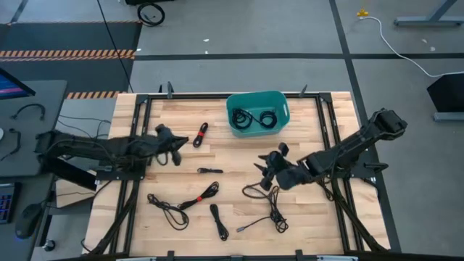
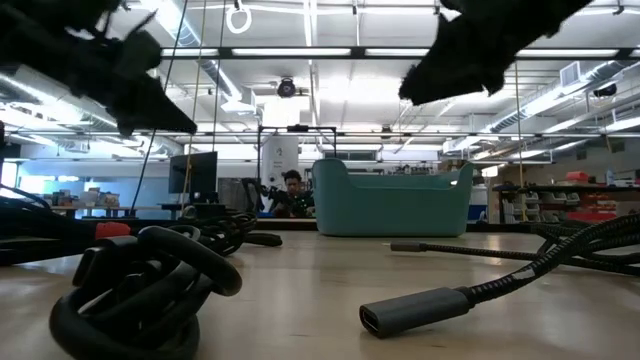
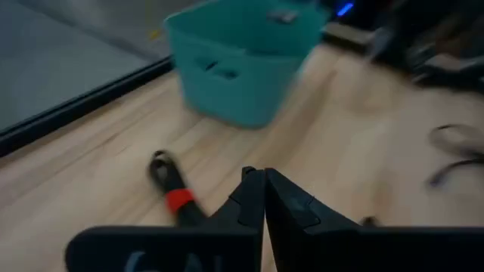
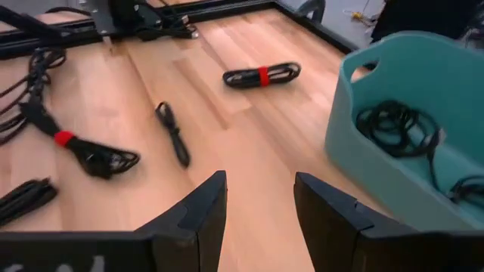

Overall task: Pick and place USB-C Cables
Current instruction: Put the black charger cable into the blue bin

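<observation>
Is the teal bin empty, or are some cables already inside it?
Not empty: the teal bin holds black coiled cables, seen from above and in the right wrist view.

The left arm reaches in from the left edge of the surface, its tool (image 1: 176,147) raised above the wood with fingers (image 3: 291,208) pressed together and empty. The right arm stretches diagonally from the right side toward the middle, its tool (image 1: 270,167) also raised, fingers (image 4: 204,208) spread apart with nothing between them.
</observation>
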Available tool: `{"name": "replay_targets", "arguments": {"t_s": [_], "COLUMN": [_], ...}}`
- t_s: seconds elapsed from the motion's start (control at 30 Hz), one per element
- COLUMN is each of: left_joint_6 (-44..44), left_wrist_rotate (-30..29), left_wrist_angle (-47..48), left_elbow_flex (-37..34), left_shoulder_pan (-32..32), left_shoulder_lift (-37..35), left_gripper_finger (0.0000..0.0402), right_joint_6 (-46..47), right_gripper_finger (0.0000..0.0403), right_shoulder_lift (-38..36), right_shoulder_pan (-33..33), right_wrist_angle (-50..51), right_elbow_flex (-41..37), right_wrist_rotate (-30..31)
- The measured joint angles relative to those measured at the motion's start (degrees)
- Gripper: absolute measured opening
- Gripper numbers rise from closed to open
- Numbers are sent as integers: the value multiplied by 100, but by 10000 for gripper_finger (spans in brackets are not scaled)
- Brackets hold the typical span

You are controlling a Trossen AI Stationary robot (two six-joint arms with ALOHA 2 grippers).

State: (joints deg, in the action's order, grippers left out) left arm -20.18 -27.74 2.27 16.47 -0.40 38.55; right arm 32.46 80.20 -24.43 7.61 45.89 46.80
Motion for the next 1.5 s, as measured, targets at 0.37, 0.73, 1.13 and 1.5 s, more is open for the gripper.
{"name": "replay_targets", "arguments": {"t_s": [0.37,0.73,1.13,1.5], "left_joint_6": [-1337,-1670,-768,-80], "left_wrist_rotate": [576,1024,1750,2438], "left_wrist_angle": [1435,1437,1754,4650], "left_elbow_flex": [1963,2776,2873,5091], "left_shoulder_pan": [1005,1613,1763,1360], "left_shoulder_lift": [3330,5561,5743,4625], "left_gripper_finger": [197,256,82,65], "right_joint_6": [720,1009,1594,2294], "right_gripper_finger": [160,160,160,160], "right_shoulder_lift": [0,0,0,0], "right_shoulder_pan": [-238,-703,-1650,-2315], "right_wrist_angle": [-7,-159,-161,-194], "right_elbow_flex": [-687,-883,-883,-881], "right_wrist_rotate": [263,265,886,1694]}}
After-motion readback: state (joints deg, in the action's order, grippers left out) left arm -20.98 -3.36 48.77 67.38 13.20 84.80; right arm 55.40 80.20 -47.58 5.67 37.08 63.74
